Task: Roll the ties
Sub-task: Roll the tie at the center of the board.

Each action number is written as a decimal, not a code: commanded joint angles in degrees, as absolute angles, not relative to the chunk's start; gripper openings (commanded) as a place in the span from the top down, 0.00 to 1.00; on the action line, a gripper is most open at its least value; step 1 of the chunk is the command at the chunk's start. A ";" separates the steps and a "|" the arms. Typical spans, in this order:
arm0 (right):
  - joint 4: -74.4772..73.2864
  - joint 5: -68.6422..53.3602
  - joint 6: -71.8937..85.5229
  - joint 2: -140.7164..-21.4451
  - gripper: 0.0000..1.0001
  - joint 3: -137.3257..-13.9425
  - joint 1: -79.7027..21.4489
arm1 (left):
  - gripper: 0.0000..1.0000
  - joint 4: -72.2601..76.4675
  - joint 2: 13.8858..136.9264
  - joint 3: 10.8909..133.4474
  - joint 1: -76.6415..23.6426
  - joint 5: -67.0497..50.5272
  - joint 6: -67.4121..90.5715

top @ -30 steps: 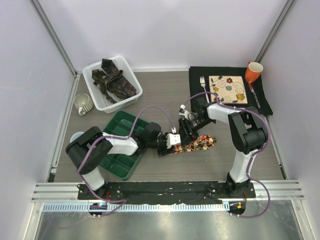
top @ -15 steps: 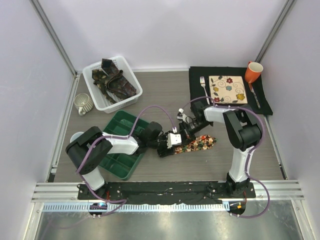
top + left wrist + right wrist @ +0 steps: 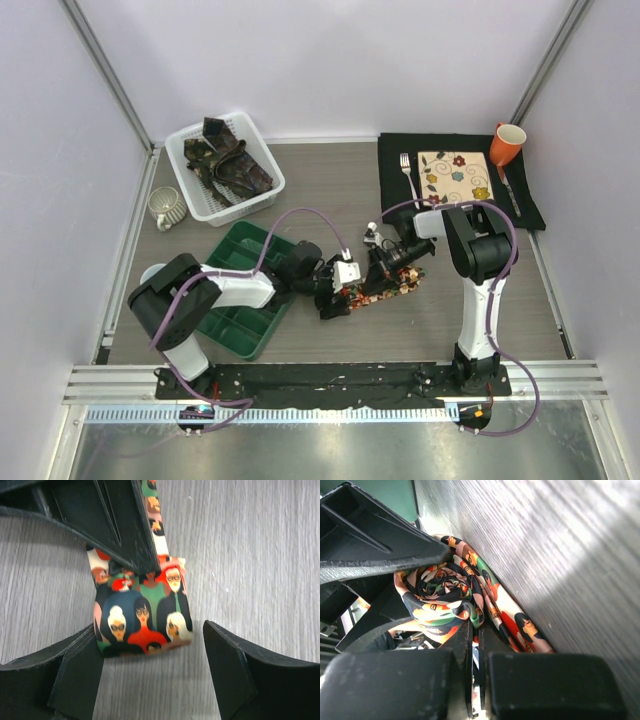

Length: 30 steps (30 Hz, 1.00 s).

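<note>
L tool (image 3: 150, 667) wide apart astride tie (image 3: 142, 615) at rolled end; R tool (image 3: 477, 642) tight on tie.

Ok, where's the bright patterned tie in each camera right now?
Top external: bright tie mid-table, right of the green tray.
Left wrist: bright tie at centre, printed faces showing.
Right wrist: bright tie centre-left, coiled into a roll.
Shared landmark: the grey wood-grain table under it.
</note>
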<state>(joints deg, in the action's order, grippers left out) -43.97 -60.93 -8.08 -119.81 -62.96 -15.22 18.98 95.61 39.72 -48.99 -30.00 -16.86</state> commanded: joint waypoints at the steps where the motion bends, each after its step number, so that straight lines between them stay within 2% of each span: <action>1: -43.33 -53.88 -9.23 -122.70 0.99 -63.37 -14.77 | 0.20 23.81 98.34 43.33 -48.87 -31.47 -15.29; 6: -43.42 -54.23 -8.97 -121.73 0.99 -63.54 -14.85 | 0.23 26.19 101.77 45.78 -48.96 -31.38 -13.36; 9: -43.59 -54.32 -8.53 -121.12 0.99 -63.72 -14.94 | 0.29 26.54 103.27 46.58 -49.31 -31.20 -13.10; 12: -43.77 -55.02 -8.09 -120.15 0.98 -63.90 -14.85 | 0.47 25.23 104.67 47.54 -49.48 -30.24 -13.18; 13: -43.86 -56.06 -7.82 -119.80 0.95 -64.07 -14.68 | 0.60 24.35 104.94 47.81 -49.48 -29.45 -12.92; 14: -44.12 -56.51 -7.47 -118.49 0.92 -64.07 -14.50 | 0.65 22.43 105.20 48.07 -49.48 -28.83 -12.57; 15: -44.30 -56.86 -6.86 -117.69 0.83 -64.07 -14.33 | 0.69 21.72 104.94 47.82 -49.40 -28.57 -12.57; 17: -44.47 -57.66 -5.72 -115.15 0.74 -64.16 -13.10 | 0.78 21.36 104.24 45.46 -49.22 -27.86 -13.27; 18: -44.21 -57.40 -5.28 -112.00 0.60 -64.25 -12.83 | 0.79 20.92 103.72 44.66 -49.22 -27.51 -13.53; 20: -43.77 -56.17 -3.79 -109.17 0.52 -64.25 -12.66 | 0.81 20.13 102.40 42.99 -49.22 -26.90 -13.89; 23: -40.79 -56.33 -0.11 -104.95 0.47 -62.67 -12.83 | 0.82 19.86 101.43 41.93 -49.13 -26.11 -13.80; 30: -36.39 -57.05 3.68 -103.89 0.47 -58.72 -18.00 | 0.83 19.07 102.22 43.33 -49.22 -24.87 -13.36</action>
<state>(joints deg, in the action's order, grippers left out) -38.94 -57.19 0.51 -104.16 -60.71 -14.33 22.87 101.84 43.35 -49.43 -27.64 -12.84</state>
